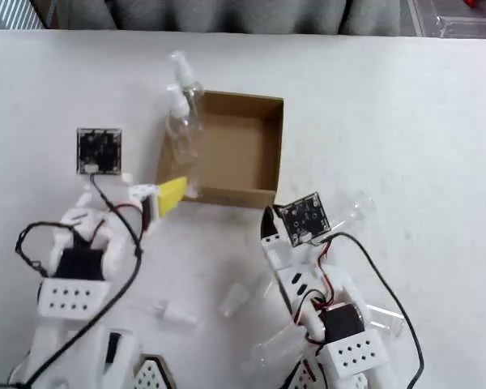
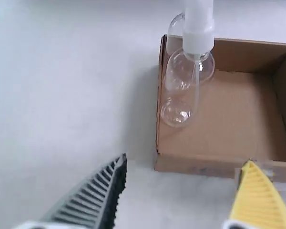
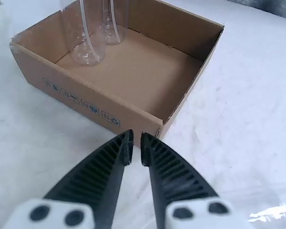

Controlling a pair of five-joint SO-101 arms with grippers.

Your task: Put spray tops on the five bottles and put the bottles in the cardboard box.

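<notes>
Just short of the cardboard box (image 2: 238,119), the left gripper (image 2: 183,164) is spread wide and holds nothing. Two capped bottles (image 2: 186,81) stand upright in the box corner just beyond it. The right gripper (image 3: 137,143), jaws all but closed on nothing, sits before the box's other near corner, with a clear bottle (image 1: 360,207) lying just beside it.

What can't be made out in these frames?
- Right wrist view: the two bottles in the cardboard box are cut off partway up by the frame edge.
- Left wrist view: the rear bottle is mostly hidden behind the front bottle and its spray top.
- High view: a loose bottle is partly hidden by the right arm; capped or not, cannot tell.
</notes>
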